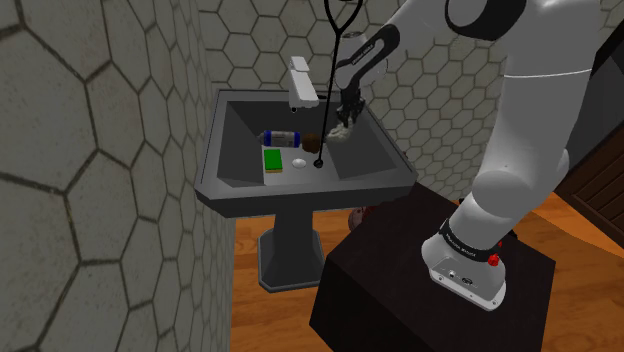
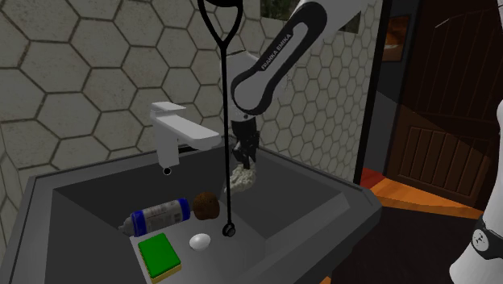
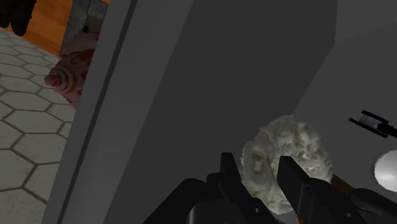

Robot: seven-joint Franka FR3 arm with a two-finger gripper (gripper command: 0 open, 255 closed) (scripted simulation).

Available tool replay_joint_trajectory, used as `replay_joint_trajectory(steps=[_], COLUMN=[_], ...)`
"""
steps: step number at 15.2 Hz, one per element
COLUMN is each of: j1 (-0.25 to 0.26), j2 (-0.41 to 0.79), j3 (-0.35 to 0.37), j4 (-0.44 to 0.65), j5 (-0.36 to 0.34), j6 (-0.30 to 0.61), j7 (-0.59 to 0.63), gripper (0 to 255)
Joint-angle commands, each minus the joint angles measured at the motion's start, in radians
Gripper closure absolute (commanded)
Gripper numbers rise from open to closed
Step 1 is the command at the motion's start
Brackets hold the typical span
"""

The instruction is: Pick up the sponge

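Sitting low in the basin against its sloping wall, away from the tap, the pale, lumpy off-white sponge [image 1: 341, 131] [image 2: 242, 177] [image 3: 262, 159] is caught between the two black fingers of the pincer [image 1: 348, 117] [image 2: 244, 158] [image 3: 259, 167]. In the wrist view the fingers stand a narrow gap apart and clamp the sponge's sides, and most of the lump bulges out beyond their tips. The white arm comes down to it nearly upright from above the sink.

The dark grey pedestal sink [image 1: 300, 191] [image 2: 356, 202] holds several other things, most well apart from the sponge. A round brown lump [image 1: 311, 141] [image 2: 206, 205] lies nearest, toward the middle of the basin. Just beside that is a white bottle with blue ends [image 1: 282, 137] [image 2: 157, 216] lying on its side. Nearer the front rim are a small white oval piece [image 1: 299, 160] [image 2: 199, 240] [image 3: 385, 168] and a rectangular pad with a green top and yellow base [image 1: 273, 160] [image 2: 160, 254], the two side by side.

A thin black cable [image 1: 325, 90] [image 2: 226, 121] hangs from above, and its small ring reaches the basin floor beside the white oval piece. A blocky white tap [image 1: 300, 83] [image 2: 179, 129] stands on the back rim, its spout over the basin. Grey hexagon-tiled walls [image 1: 90, 150] [image 2: 72, 73] meet behind the sink, which stands on a wooden floor [image 1: 250, 310].
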Motion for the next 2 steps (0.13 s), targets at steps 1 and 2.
replay_joint_trajectory(steps=[1,2], j1=[0.001,0.001], j2=[-0.014,-0.014], j3=[-0.001,-0.001], j4=[-0.002,-0.002], j5=[0.0,0.0], j6=[-0.012,-0.012], j7=[-0.002,-0.002], gripper=[255,255])
